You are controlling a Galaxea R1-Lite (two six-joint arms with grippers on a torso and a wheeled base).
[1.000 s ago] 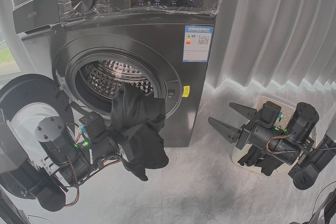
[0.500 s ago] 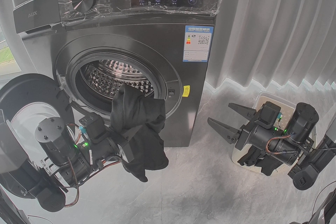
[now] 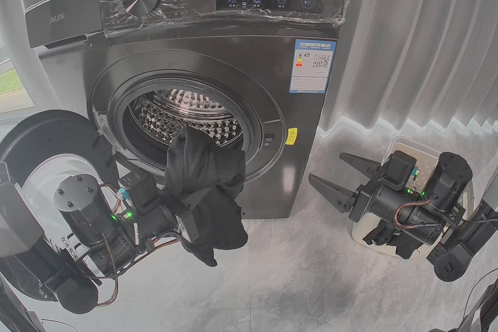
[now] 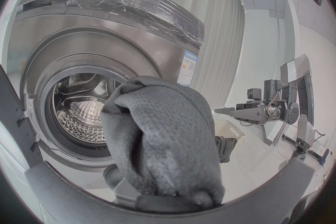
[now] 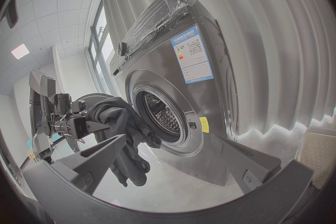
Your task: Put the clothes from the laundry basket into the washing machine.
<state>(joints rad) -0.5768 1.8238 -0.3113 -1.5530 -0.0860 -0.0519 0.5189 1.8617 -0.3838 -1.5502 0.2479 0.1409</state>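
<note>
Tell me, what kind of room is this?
Probably a laundry room or corner: a front-loading washing machine with its round door open, a laundry basket of dark clothes beside it, and a dark garment held up before the opening.

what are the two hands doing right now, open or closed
Left hand: closed on the black garment, in front of the washing machine.
Right hand: open, holding nothing.
</note>
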